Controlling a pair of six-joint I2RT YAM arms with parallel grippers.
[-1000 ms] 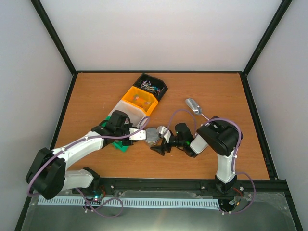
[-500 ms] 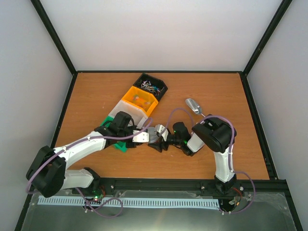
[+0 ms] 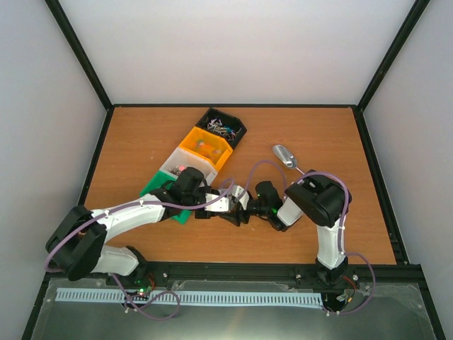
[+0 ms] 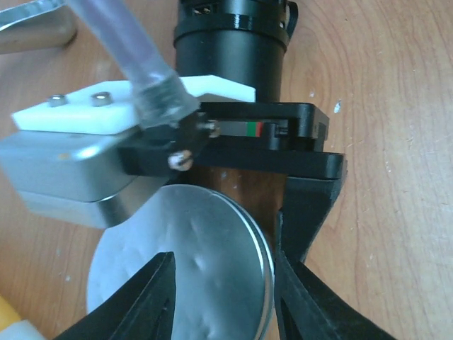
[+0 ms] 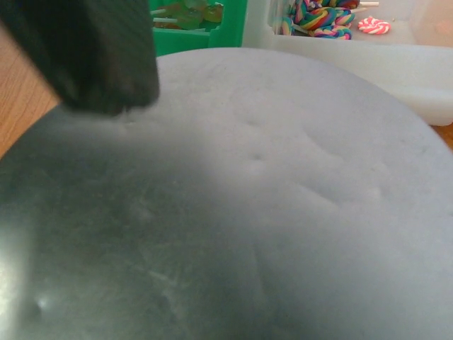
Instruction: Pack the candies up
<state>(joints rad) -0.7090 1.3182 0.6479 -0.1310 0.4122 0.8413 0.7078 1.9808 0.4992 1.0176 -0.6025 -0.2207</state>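
A small clear round jar with a dented silver lid (image 3: 226, 201) sits between my two grippers at the table's near middle. The right gripper (image 3: 237, 209) is shut on the jar, and one of its black fingers (image 4: 311, 205) presses the jar's side. The left gripper (image 4: 223, 297) hovers over the lid (image 4: 205, 269) with its jaws apart, gripping nothing. The lid (image 5: 269, 198) fills the right wrist view and hides that gripper's own fingers. Candies lie in the black bin (image 3: 221, 128), the orange bin (image 3: 203, 146) and the white bin (image 5: 318, 14).
The bins run in a diagonal row: black, orange, white (image 3: 185, 167) and green (image 3: 161, 190), close behind the left arm. A shiny metal scoop (image 3: 285, 156) lies on the wood behind the right arm. Black frame rails border the table.
The right gripper closed round the jar. The left arm pushed in toward it, and its jaws have spread apart off the jar.
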